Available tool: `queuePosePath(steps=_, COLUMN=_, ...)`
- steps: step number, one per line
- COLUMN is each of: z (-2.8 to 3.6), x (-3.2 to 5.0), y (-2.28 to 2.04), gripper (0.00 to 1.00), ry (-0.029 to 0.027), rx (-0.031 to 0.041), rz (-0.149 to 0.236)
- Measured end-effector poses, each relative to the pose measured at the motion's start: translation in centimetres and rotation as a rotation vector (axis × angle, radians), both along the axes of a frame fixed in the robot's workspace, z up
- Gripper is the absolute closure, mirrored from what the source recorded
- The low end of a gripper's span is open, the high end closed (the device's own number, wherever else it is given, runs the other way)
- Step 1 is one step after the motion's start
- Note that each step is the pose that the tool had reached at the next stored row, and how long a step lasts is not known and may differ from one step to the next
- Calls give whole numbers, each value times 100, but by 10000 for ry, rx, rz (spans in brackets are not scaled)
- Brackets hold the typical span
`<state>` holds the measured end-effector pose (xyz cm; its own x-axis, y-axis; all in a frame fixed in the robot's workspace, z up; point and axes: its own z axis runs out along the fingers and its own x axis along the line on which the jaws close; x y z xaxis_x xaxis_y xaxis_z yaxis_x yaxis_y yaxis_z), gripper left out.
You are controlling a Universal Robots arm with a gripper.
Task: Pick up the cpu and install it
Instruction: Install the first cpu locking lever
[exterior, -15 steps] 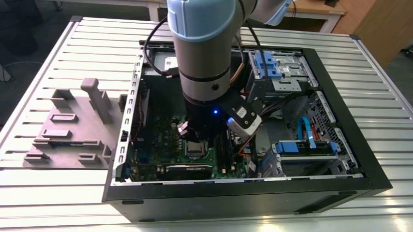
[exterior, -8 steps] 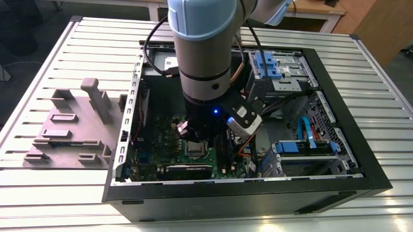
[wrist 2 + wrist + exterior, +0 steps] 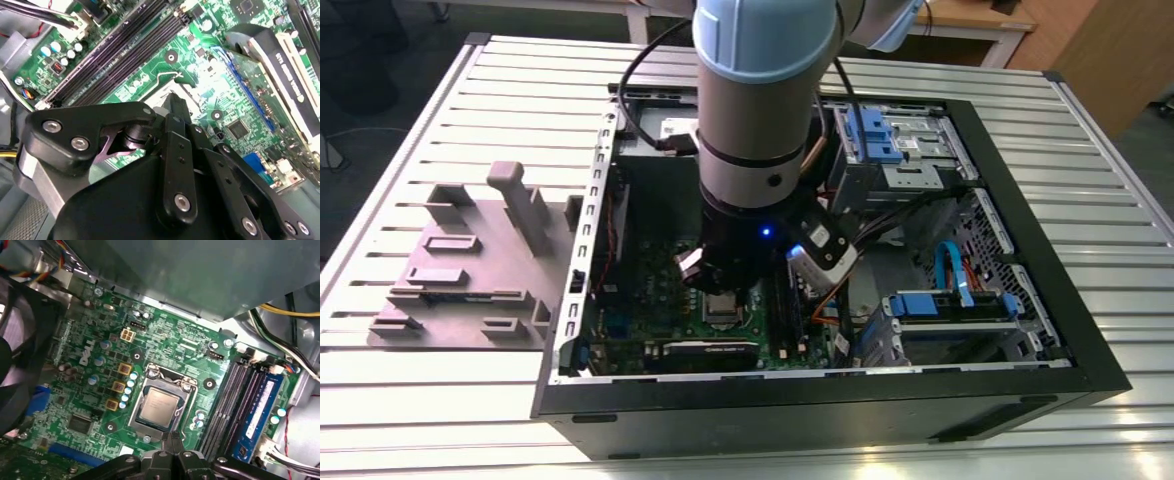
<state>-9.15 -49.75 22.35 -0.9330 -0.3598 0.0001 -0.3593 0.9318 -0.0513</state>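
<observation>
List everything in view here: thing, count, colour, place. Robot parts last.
cpu: one, silvery top, lying in the socket on the motherboard, in the first wrist view.
socket frame: one, metal, around the cpu.
motherboard: one, green, on the floor of the computer case.
memory slots: several, black, beside the socket.
computer case: one, black, open on the table, centre of the exterior view.
drive bays: grey with blue clips, far corner of the case at the exterior view's right.
fixture block: one, grey, on the table at the exterior view's left.
table: one, pale slatted metal, under everything.
arm: one, grey and pale blue, reaching down into the case.
gripper: one, black, fingers together just beside the socket, holding nothing.
</observation>
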Motion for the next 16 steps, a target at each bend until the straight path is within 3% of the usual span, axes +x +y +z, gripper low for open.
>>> queuePosePath(steps=1, z=0, x=0, y=0, gripper=90, ry=61, rx=0, rz=0)
queuePosePath(steps=8, z=0, x=0, y=0, gripper=90, ry=66, rx=10, rz=-32)
queuePosePath(steps=16, z=-8, x=0, y=0, gripper=90, ry=65, rx=14, rz=-1436)
